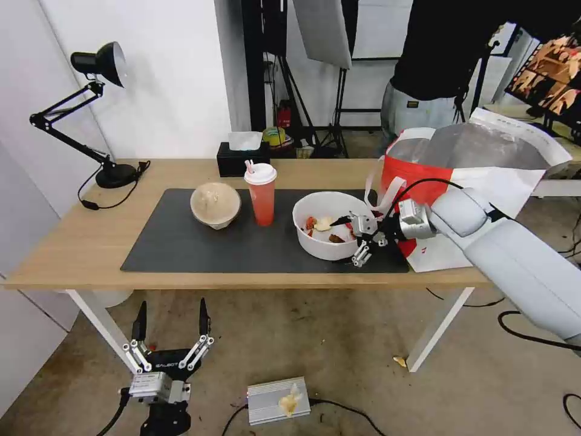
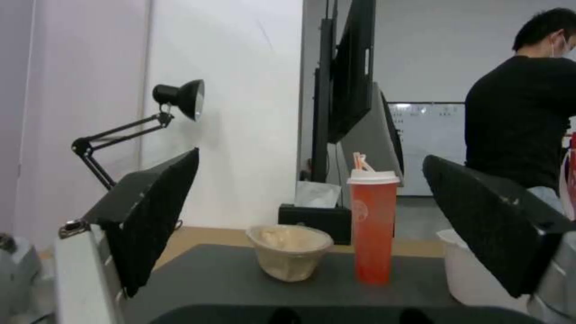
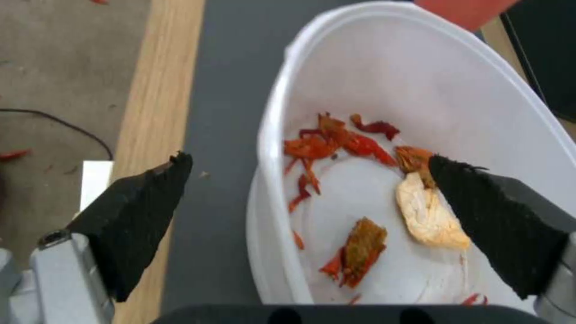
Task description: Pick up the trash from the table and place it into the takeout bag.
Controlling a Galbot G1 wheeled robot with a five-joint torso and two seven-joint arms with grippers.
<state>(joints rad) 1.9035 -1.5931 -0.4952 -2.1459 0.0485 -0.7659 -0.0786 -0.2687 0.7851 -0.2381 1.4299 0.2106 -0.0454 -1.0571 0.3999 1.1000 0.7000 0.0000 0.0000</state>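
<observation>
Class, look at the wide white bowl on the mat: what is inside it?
Inside the white bowl lie reddish food scraps and a pale piece. One finger of the open right gripper reaches in, hiding some of the bottom.

**A studio-style lab, staged for filming**

We're in a bare test room: stained concrete floor [image 1: 339, 339], plain white walls, and behind the light-wood tabletop [image 1: 85, 242] a cluster of black light stands [image 1: 339, 91] with a grey softbox panel [image 1: 324, 30]. Cables [image 1: 532, 339] trail across the floor, a silver power box [image 1: 275, 399] lies there too, and a whiteboard [image 2: 420, 135] hangs on the far wall.
</observation>
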